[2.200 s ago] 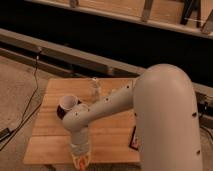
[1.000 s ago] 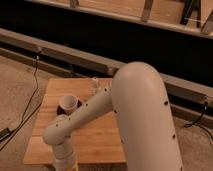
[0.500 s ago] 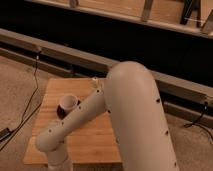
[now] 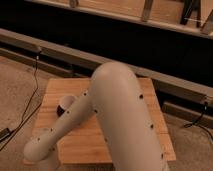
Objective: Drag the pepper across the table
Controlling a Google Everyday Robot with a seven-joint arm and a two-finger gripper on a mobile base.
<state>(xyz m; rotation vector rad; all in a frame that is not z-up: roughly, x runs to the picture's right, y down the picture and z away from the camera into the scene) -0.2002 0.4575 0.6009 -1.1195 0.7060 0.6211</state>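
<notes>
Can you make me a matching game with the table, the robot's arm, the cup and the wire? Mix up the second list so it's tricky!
Things:
1. table
2. arm
3. cup
4. wire

Descriptions:
A. on the floor, left of the table
B. white and thick
C. light brown wood
D. dark, peeking out from behind the arm

Right pairs: 1-C, 2-B, 3-D, 4-A.

Extra: the end effector is shut. It is hidden below the arm's tip, at the table's front left corner. The pepper cannot be seen.
</notes>
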